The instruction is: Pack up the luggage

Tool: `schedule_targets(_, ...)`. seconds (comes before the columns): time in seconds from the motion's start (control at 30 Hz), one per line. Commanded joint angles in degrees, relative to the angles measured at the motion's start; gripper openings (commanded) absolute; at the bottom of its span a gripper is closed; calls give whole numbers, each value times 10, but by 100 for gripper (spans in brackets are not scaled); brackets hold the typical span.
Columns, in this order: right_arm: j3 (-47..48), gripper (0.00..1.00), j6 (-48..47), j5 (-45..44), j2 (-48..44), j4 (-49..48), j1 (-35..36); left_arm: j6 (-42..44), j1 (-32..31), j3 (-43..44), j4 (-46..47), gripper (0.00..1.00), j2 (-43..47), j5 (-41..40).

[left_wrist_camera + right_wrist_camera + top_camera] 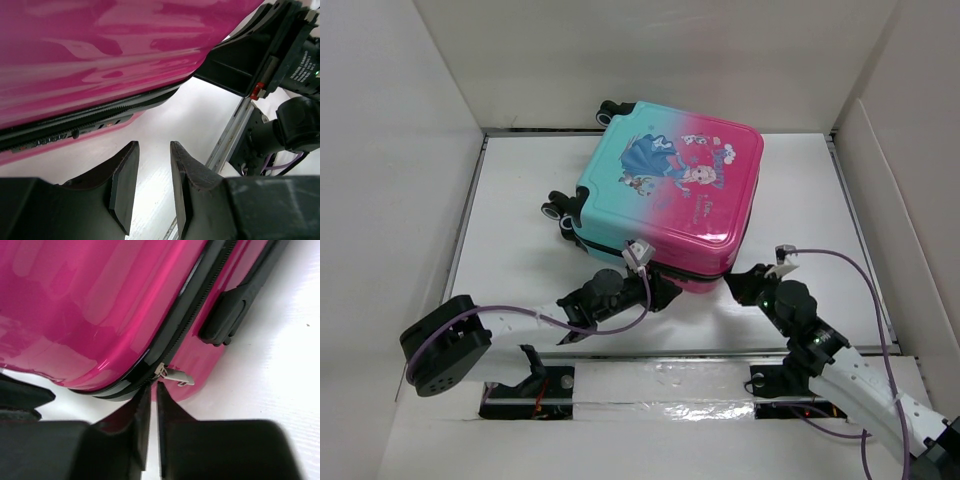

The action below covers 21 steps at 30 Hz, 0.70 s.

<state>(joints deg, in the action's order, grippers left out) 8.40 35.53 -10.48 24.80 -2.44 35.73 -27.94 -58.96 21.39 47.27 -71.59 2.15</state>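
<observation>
Left gripper (153,147): hovering just beside the near pink edge of the luggage (670,190), standing with the fingers (122,180) a little apart, gripping nothing, showing only white table (510,200) in the gap. Pointing toward the black zipper (75,131) that is running along the shell, but not touching it.

Right gripper (152,387): standing almost closed, leaving only a thin slit between the fingers (172,415), holding nothing visible inside it. Reaching with the tips to the near right corner of the case, just below the small metal zipper pull (175,376); not possible to tell if touching the pull or not. Sitting a little to the right of it, a black carry handle (225,315) on the shell.

Lying flat and closed on the table, in the middle toward the far side, print facing up. Showing teal on the left half and pink on the right half, with the black wheels (560,210) pointing left.
</observation>
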Motion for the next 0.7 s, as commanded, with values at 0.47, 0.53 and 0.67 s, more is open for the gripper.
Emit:
schedule_targets(0.47,20,37,-125,-38,81,-155,4,-9,20,39,43,28,-33,37)
schedule_targets(0.53,0,40,-171,22,101,-236,4,-9,25,37,43,27,-34,39)
schedule_targets(0.67,10,40,-215,72,129,-258,-3,-6,31,33,38,27,-32,35)
